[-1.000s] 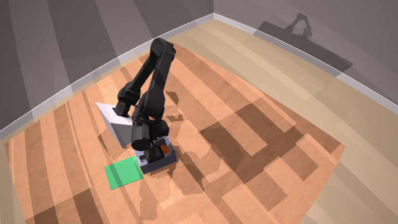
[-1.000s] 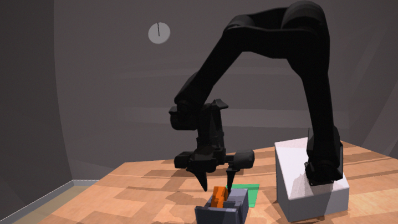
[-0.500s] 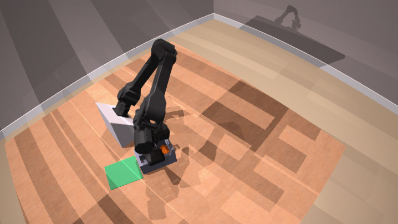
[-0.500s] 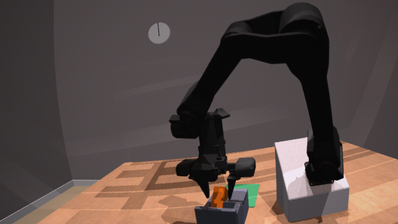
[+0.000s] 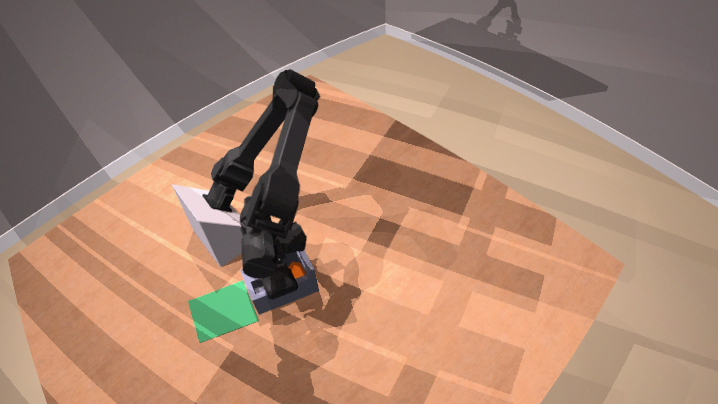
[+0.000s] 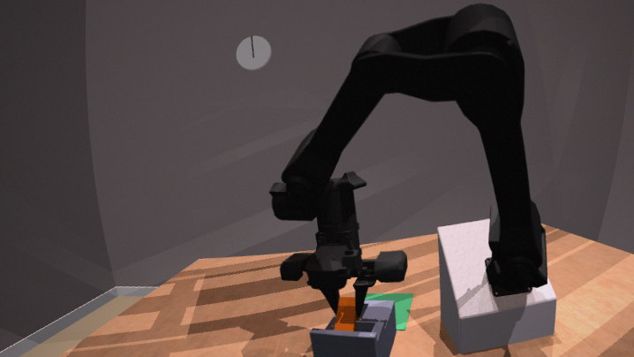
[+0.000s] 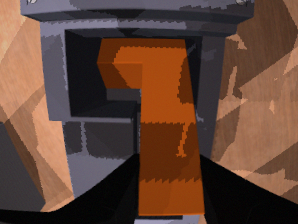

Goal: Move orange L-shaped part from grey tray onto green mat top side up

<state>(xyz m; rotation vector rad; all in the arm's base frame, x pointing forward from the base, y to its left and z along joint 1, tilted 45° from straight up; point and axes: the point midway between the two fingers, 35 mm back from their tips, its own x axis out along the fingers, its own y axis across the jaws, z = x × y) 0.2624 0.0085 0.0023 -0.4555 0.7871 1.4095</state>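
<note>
The orange L-shaped part [image 5: 297, 270] [image 6: 345, 306] [image 7: 165, 107] sits tilted in the pocket of the grey tray [image 5: 305, 293] [image 6: 343, 344] [image 7: 54, 85]. Its L-shaped end is down in the pocket, at the top of the wrist view. Its straight end is raised towards the wrist camera. My gripper [image 6: 347, 315] [image 7: 166, 160] is shut on that raised end, one finger on each long side. The green mat [image 5: 223, 312] [image 6: 402, 310] lies flat beside the tray with nothing on it. In the top view the gripper hides the fingertips and most of the part.
The pale wedge-shaped base [image 5: 213, 228] [image 6: 505, 326] of the arm stands on the wooden table close to the tray. The tray walls rise around the pocket, with a raised ledge [image 7: 137, 15] at the L-shaped end.
</note>
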